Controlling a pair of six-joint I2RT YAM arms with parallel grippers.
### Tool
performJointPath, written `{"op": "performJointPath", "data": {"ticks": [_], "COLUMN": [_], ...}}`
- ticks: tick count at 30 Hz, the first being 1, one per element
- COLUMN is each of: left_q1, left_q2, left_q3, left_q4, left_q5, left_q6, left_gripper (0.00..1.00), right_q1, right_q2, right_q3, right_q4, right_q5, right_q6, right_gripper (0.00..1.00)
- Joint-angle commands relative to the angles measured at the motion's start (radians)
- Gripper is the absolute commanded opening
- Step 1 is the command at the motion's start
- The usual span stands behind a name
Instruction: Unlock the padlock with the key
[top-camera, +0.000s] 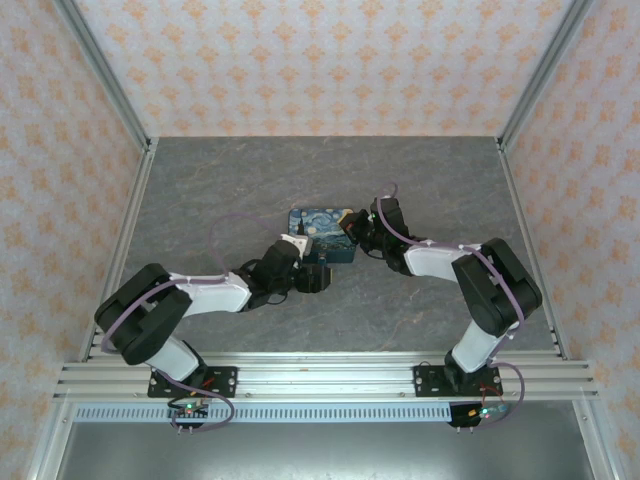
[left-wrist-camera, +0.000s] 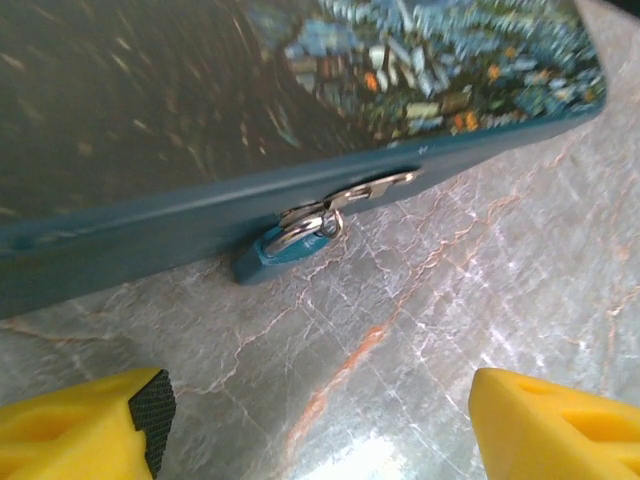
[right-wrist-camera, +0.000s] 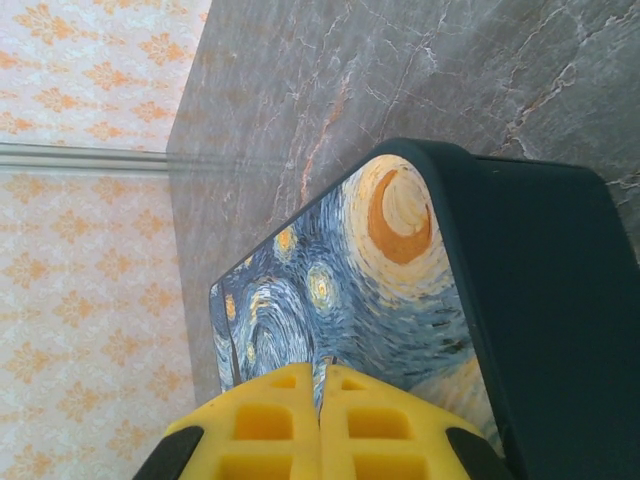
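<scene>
The box (top-camera: 318, 226) is a flat dark blue block with a yellow-white swirl print, lying mid-table. A teal padlock with a silver shackle hangs from a metal clasp on the box's (left-wrist-camera: 120, 235) dark blue side. My left gripper (top-camera: 318, 276) is just in front of that side. It stands open (left-wrist-camera: 320, 425), with bare table between its yellow fingers and the padlock a short way beyond them. My right gripper (top-camera: 353, 233) is at the box's right end. Its fingers are shut together (right-wrist-camera: 320, 378) over the printed face (right-wrist-camera: 340, 290); I cannot tell whether they touch it.
The grey marbled table (top-camera: 440, 190) is walled by patterned panels with metal frame rails (top-camera: 110, 130) on the left and right. An aluminium rail (top-camera: 320, 378) carries both arm bases at the near edge. Open table lies behind and beside the box.
</scene>
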Motion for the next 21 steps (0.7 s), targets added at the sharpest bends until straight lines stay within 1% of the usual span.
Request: {"op": "performJointPath", "data": {"ticks": [1,9,16,21], "left_q1": [-0.011,-0.042,-0.056,-0.063], "left_q2": [0.051,0.139,0.181,0.226], "left_q3": [0.017,0.033,0.05,0.078], "left_q4": [0.109,0.198,0.222,0.241], "left_q5": [-0.019,-0.11,-0.189,-0.197], "left_q6": [0.051,0.131,0.176,0.187], "left_gripper": [0.77,0.76,0.74,0.74], "right_q1": [0.005,0.004,0.005,0.004], "right_q2": [0.025,0.039,0.056,0.066], "right_q3": [-0.029,-0.052,-0.06,-0.067], "right_q4": [0.056,0.07,0.079,0.082], "right_q5": [0.011,0.013,0.01,0.011], "right_q6": [0.015,0.017,0.018,0.018], "right_gripper": [0.0,0.0,0.0,0.0]}}
